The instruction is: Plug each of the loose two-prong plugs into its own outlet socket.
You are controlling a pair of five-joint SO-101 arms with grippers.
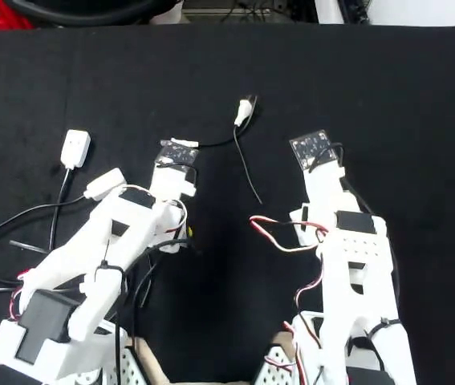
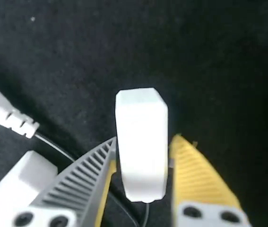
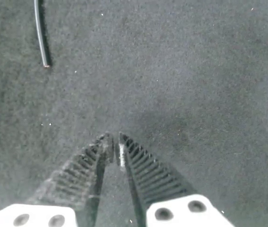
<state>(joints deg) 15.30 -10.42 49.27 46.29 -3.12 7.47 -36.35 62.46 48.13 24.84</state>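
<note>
My left gripper (image 2: 143,142) is closing on a white rectangular block (image 2: 141,127) with a thin black cable leaving its near end; whether it is a plug or a socket I cannot tell. In the high view this gripper (image 1: 177,152) sits left of centre. A white two-prong plug (image 1: 245,111) lies farther back to its right on a black cable (image 1: 247,172). A white outlet block (image 1: 75,148) lies at the left, and another white piece (image 1: 104,183) rests beside the left arm. My right gripper (image 3: 114,142) is shut and empty above bare cloth, right of centre (image 1: 315,148).
The table (image 1: 404,96) is covered in black cloth. Loose black cables (image 1: 30,210) trail across its left side. A white plug with a ribbed neck (image 2: 6,116) lies close to the left gripper. A cut cable end (image 3: 41,38) lies ahead of the right gripper.
</note>
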